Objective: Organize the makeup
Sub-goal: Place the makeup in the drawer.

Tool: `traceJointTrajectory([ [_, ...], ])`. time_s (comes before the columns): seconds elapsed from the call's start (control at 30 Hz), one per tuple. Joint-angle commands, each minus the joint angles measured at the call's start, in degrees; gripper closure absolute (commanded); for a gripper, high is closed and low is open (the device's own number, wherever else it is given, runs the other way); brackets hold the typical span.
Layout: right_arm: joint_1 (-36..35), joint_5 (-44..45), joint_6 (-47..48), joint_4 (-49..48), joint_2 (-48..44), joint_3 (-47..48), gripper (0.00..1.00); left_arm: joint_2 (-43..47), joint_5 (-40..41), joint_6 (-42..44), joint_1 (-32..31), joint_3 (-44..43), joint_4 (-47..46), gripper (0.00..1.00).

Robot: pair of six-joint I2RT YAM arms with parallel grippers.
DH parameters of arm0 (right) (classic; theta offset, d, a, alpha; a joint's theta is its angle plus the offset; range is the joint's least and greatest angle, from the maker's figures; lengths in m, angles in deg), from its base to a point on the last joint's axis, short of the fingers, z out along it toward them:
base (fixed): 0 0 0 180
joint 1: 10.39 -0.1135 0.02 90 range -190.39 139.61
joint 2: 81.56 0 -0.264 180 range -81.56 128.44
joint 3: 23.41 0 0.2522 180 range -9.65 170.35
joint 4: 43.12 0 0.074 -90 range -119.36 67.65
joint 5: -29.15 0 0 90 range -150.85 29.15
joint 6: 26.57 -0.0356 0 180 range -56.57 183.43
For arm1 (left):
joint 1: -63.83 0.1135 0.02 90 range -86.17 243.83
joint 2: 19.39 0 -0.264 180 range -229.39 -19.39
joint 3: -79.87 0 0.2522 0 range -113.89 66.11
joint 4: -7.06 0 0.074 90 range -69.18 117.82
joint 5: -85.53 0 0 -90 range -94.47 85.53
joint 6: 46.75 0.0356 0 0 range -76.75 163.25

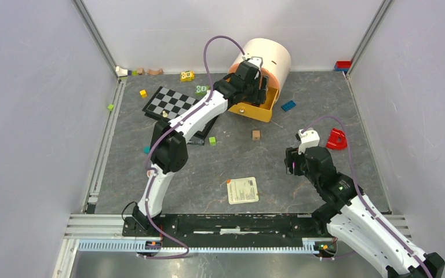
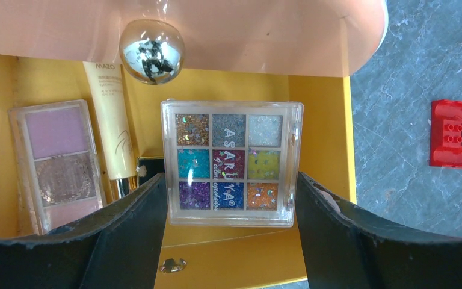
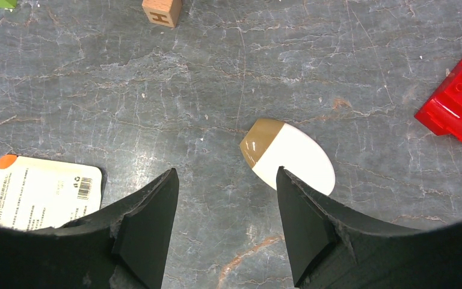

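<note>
A grey marbled worktop [image 1: 220, 162] fenced by pale walls fills the overhead view, with toy bricks, a chessboard [image 1: 171, 103] and a printed card [image 1: 243, 190] scattered on it. The left arm [image 1: 185, 119] reaches to the far side, over the yellow drawer [image 1: 255, 111] of a round peach tub [image 1: 269, 55]. The right arm [image 1: 347, 200] hovers near the front right. One risk is a wide swing of the left arm sweeping the chessboard below it.

From the left wrist, the left end effector [image 2: 231, 180] pinches the multicolour palette [image 2: 231, 162] by its two sides, over the open drawer. A pink palette [image 2: 57, 165], a cream tube [image 2: 111, 120] and a small black item already lie inside. Let go here, the palette could land propped on the black item or the tube and stop the drawer closing. Going further in could knock the shiny knob [image 2: 151, 51] and shove the tub.

From the right wrist, the right end effector [image 3: 225, 170] is spread and carries nothing. The white sponge [image 3: 289, 158] lies on the worktop just beyond the tips, off-centre and partly behind the right finger [image 3: 304, 223]. We judge that descending straight down would put that finger on top of the sponge. A lopsided squeeze on its rounded, smooth body could squirt it away towards the red brick [image 3: 457, 99].
</note>
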Motion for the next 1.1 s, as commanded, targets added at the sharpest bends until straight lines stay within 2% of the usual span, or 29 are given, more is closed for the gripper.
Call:
traceJointTrajectory([
  [0.0, -0.14, 1.40, 0.05, -0.35, -0.79, 0.63, 0.33, -1.10, 2.04, 1.27, -0.16, -3.28, -0.99, 0.56],
  [0.5, -0.13, 2.01, -0.45, 0.40, -1.90, 0.87, 0.33, -3.62, 3.78, 2.77, -1.19, -2.88, -0.24, 0.54],
  [1.07, -0.17, 2.23, -0.08, 0.20, -1.58, 0.45, 0.32, -3.50, 4.50, 4.10, -1.39, -2.35, -0.24, 0.31],
])
